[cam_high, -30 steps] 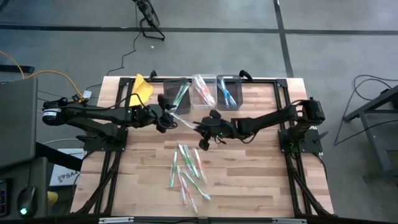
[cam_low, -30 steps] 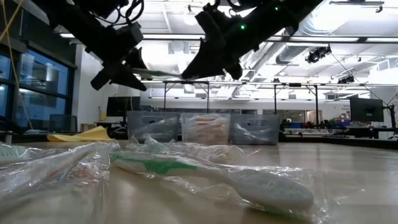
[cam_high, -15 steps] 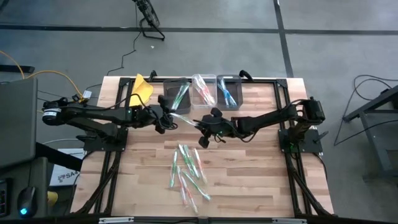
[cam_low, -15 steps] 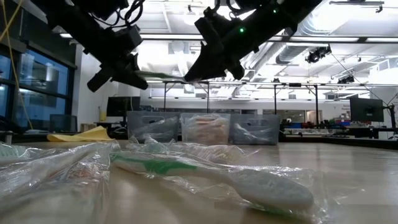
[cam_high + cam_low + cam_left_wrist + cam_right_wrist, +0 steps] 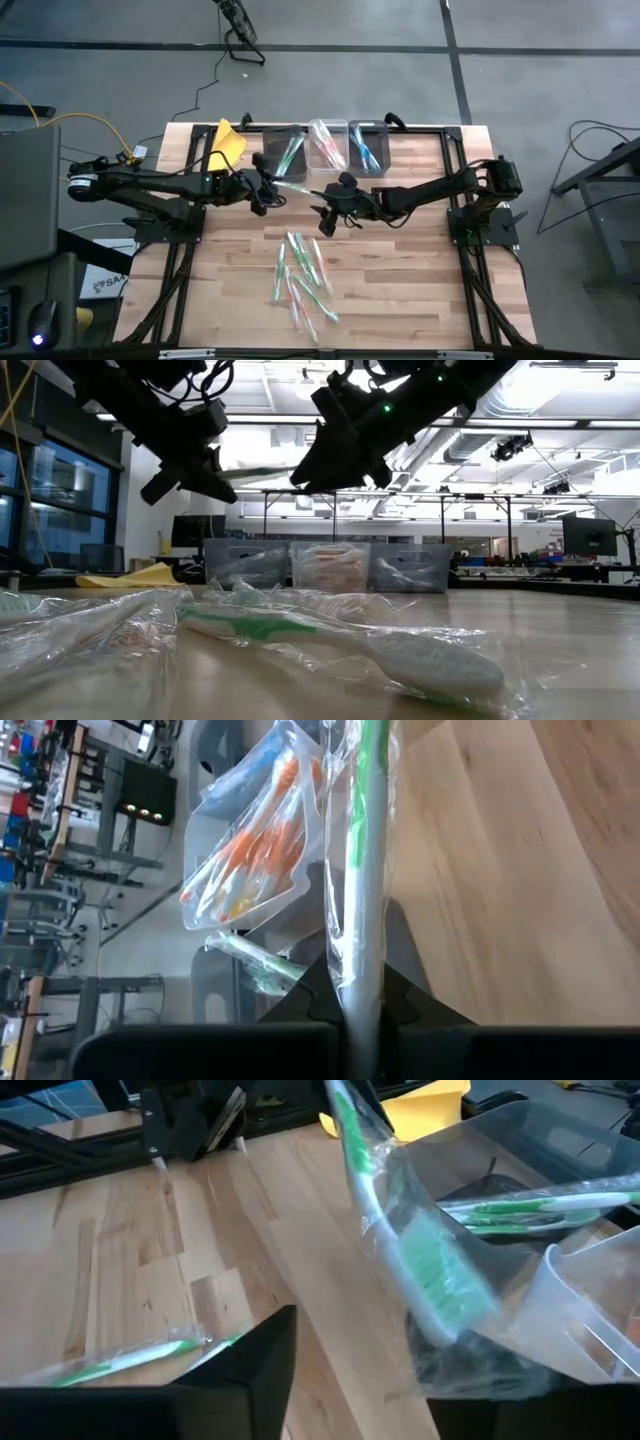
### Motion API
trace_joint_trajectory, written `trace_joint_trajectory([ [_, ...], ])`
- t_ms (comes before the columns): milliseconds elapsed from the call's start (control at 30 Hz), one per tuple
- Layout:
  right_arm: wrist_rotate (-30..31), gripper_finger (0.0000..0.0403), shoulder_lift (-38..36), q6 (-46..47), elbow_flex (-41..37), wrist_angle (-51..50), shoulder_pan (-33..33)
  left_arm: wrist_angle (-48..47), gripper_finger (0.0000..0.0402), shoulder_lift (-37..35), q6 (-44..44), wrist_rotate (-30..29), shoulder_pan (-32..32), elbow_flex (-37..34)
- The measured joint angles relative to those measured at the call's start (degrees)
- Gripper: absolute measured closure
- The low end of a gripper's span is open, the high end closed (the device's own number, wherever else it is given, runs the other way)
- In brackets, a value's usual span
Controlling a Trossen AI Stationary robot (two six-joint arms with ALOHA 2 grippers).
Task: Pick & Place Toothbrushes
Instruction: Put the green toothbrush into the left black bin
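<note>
Three bins (image 5: 323, 147) line the counter (image 5: 420, 290) along its far edge, middle. In front of them both pincers, left pincer (image 5: 268, 187) and right pincer (image 5: 328, 208), crowd the centre. Wrapped toothbrushes (image 5: 300, 275) litter the near middle. Open wood lies toward the near right corner and right edge.

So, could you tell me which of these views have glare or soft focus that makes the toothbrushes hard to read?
Low view: bright ceiling lights behind the arms leave both grippers as silhouettes; the nearest wrapped toothbrush looks soft. Left wrist view: the held green toothbrush is close and blurred, its wrapper catching glare. Right wrist view: bristles slightly soft. High view: evenly lit, but the toothbrushes on the table are small.
</note>
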Motion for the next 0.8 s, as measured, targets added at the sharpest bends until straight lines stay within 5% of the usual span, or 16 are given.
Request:
trace_joint_trajectory([
  [233, 6.1, 0.0193, -2.5, 0.3, 0.0, -5.8, 0.1, -0.2, 0.0400, 0.0, -6.8, -5.2, 1.6, 0.0],
  [433, 13.2, 0.0192, -8.3, 2.1, 0.0, -16.2, 0.1, -2.1, 0.0400, 0.0, -8.9, -4.6, 9.3, 0.0],
  [567, 15.3, 0.0192, -10.5, 3.8, 0.1, -18.4, 0.1, -2.7, 0.0401, 0.0, -22.2, -4.0, 15.5, 0.1],
  [800, 16.3, 0.0192, -10.7, 4.6, 0.0, -18.7, 0.1, -5.4, 0.0401, 1.9, -43.9, 14.9, 23.5, 2.2],
])
